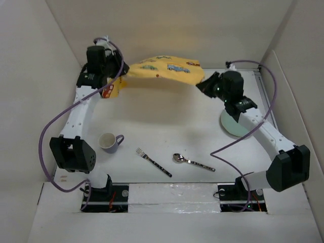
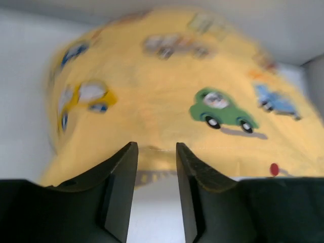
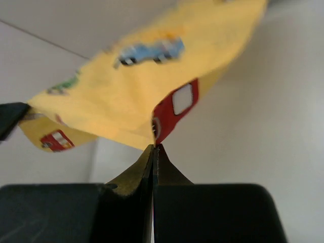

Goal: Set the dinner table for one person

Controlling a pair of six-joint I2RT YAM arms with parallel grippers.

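Yellow placemat (image 1: 164,71) corner clenched in right tool (image 3: 153,148), held off table (image 1: 167,124); left tool (image 2: 152,147) released, jaws apart at its edge.

White-walled enclosure under soft, even light

Plain white panels (image 1: 167,25) rise on the far, left and right sides, closing in the dinner table (image 1: 167,126). A ledge (image 1: 61,207) runs along the near edge, with a strip of silvery tape (image 1: 172,200) at its middle. Shadows are faint.

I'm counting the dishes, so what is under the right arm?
A pale green plate lies under the right arm. Only its left part shows; the arm covers the rest, so anything there cannot be seen.
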